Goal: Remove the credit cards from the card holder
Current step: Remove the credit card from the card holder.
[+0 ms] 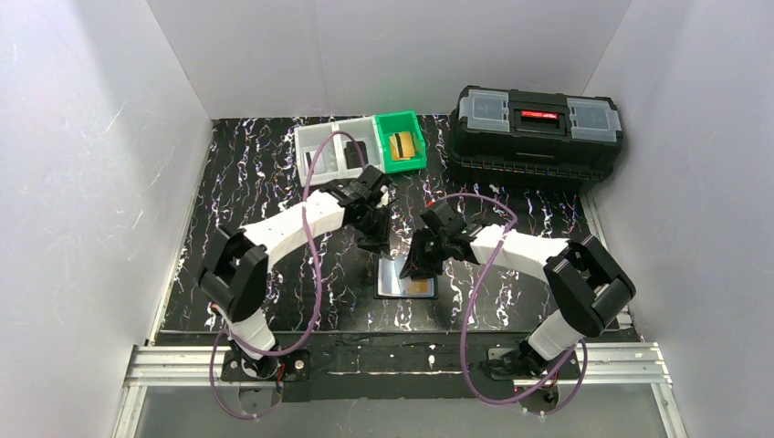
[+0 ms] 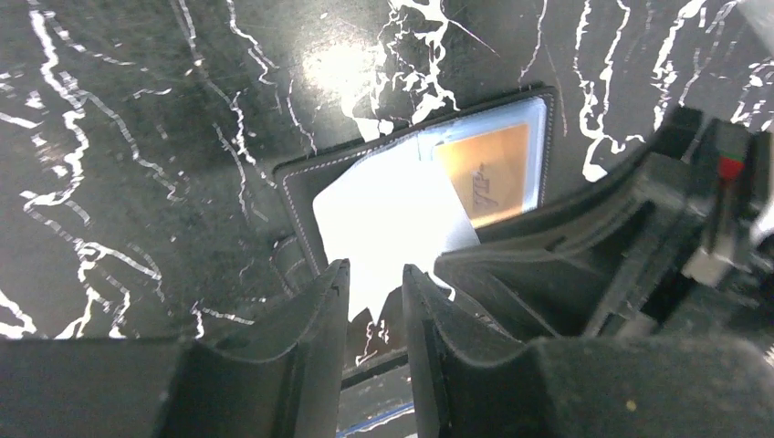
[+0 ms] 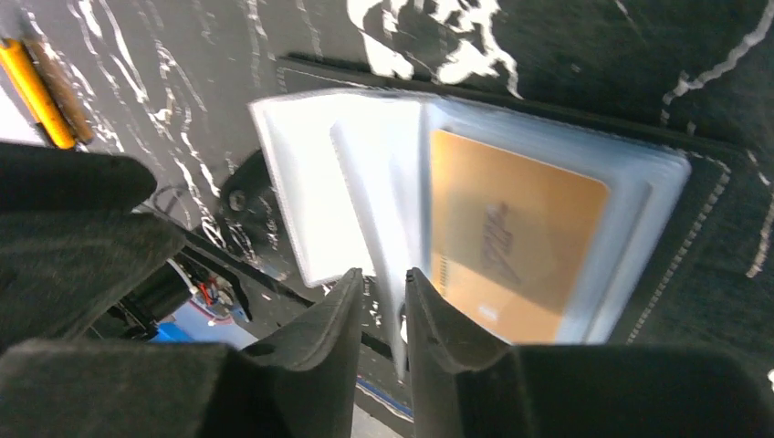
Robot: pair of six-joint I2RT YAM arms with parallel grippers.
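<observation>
The card holder (image 2: 297,187) lies open on the tabletop (image 2: 137,137) just ahead of both hands, the left hand (image 2: 376,274) narrowly parted with a whitish card (image 2: 383,219) reaching into its gap, the right hand (image 3: 383,278) narrowly parted astride an upright clear pocket leaf (image 3: 406,201), a gold-orange card (image 3: 511,237) just beyond its right finger.

Script on the gold card (image 3: 516,237) is unreadable.

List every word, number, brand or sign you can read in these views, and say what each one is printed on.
No text here can be read with certainty.
Dark slanted logo or signature on the gold-orange card in the card holder: blurred, unreadable.
Red label on the lid of the black toolbox: too small to read.
</observation>
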